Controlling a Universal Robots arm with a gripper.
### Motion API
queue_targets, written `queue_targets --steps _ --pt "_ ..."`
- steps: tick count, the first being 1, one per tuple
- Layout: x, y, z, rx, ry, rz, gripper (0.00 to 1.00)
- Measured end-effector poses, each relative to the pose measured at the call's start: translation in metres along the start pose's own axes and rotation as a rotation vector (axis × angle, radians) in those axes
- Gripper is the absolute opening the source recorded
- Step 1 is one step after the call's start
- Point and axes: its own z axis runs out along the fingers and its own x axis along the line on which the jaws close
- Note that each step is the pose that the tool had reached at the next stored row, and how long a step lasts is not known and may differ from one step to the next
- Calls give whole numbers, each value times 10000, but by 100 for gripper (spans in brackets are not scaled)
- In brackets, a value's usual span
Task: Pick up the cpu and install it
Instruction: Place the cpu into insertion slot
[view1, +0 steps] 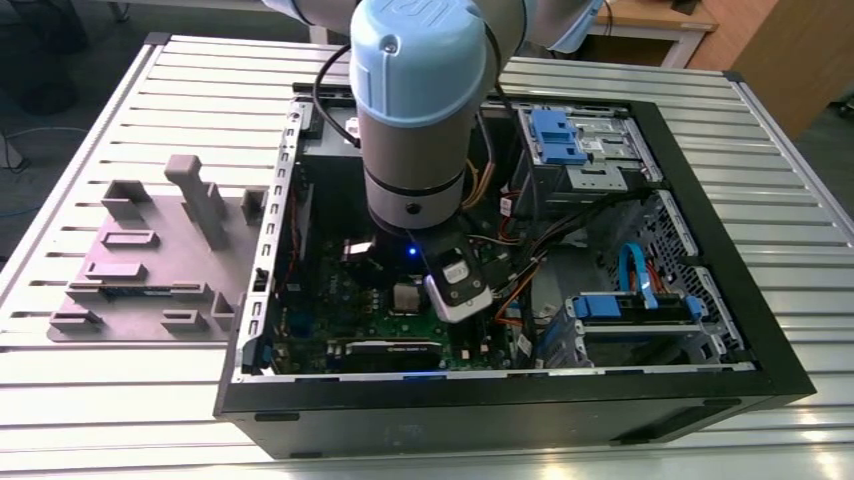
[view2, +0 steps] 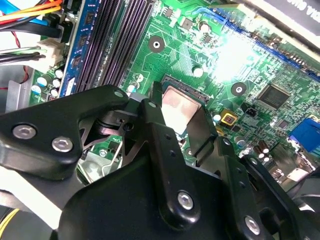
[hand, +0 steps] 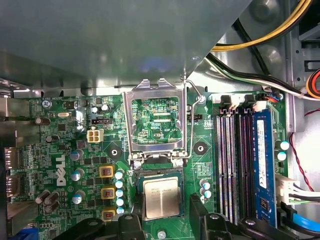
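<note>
While the arm (view1: 414, 110) reached into the computer case (view1: 757, 300) at the centre of the exterior view, the gripper (hand: 162, 215) in the first wrist view straddled the cpu (hand: 161, 198) lying in its socket (hand: 155, 172) on the motherboard (hand: 65, 150), though whether it clasped the chip could not be told.

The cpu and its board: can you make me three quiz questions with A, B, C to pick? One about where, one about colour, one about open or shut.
1. Where is the cpu?
A. on the floor
B. at the circuit board, beside the metal frame
C. in a person's hand
2. What colour is the circuit board?
A. red
B. white
C. green
3. How is the metal frame?
A. flipped up open
B. shut over the cpu
C. taken away
1 B: the first wrist view shows its silvery top there.
2 C: green in both wrist views.
3 A: bare board shows through it.
</note>
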Motion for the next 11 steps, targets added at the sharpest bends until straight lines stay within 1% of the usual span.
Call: queue_targets --steps 7,11 --pt "3 0 28 1 0 0 47" --pt "6 -1 61 0 -1 0 47"
